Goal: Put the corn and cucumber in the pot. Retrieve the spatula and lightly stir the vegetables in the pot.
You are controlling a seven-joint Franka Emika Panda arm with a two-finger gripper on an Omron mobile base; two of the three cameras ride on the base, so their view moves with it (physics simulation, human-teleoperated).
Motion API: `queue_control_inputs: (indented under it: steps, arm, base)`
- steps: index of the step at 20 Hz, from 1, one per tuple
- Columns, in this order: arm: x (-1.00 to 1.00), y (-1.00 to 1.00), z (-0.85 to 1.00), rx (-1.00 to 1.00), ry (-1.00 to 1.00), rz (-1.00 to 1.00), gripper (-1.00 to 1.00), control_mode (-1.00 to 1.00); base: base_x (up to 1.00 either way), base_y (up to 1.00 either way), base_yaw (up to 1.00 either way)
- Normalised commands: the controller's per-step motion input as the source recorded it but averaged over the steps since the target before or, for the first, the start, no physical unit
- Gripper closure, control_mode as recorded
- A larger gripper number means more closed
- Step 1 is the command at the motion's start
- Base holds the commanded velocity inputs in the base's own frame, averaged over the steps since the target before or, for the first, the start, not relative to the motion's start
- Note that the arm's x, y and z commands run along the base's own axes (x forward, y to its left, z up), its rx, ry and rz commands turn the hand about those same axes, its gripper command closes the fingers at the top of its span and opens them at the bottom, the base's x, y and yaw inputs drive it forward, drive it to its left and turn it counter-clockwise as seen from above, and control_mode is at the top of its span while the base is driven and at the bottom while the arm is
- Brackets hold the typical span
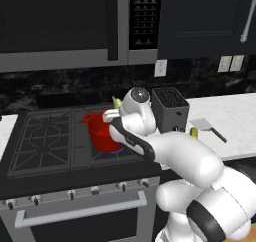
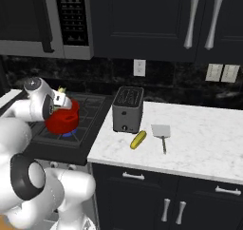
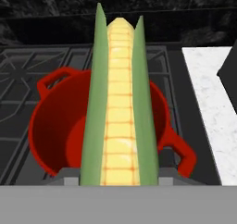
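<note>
Sitting on black stove (image 1: 45,136), red pot (image 3: 55,126), white marble counter (image 2: 204,134)

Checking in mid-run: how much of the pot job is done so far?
Nothing is in the pot yet. In hand: the end effector holds the corn above the pot on the stove. Left: drop it in, fetch the cucumber and spatula from the counter, then stir.

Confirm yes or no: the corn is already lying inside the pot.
No. In the hand view the corn is held in the jaws above the red pot, whose visible interior holds nothing.
</note>
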Motion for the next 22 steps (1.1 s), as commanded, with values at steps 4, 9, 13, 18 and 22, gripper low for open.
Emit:
queue_control_inputs:
  steps: [4,9,13,18,22]
  arm:
    - [0.46,0.26,-0.23,0.00,0.02,0.00,1.00,-1.00]
    - [0.48,0.25,-0.36,0.00,0.04,0.00,1.00,-1.00]
    - [0.43,0.22,-0.41,0.00,0.01,0.00,1.00,-1.00]
    - [0.16,0.15,-0.34,0.00,0.00,0.00,1.00,-1.00]
    - [0.00,0.22,-0.03,0.00,0.00,0.00,-1.00,-1.00]
  base:
    - [0.00,0.00,0.00]
    - [0.00,0.00,0.00]
    - [0.00,0.00,0.00]
    - [0.00,0.00,0.00]
    - [0.00,0.00,0.00]
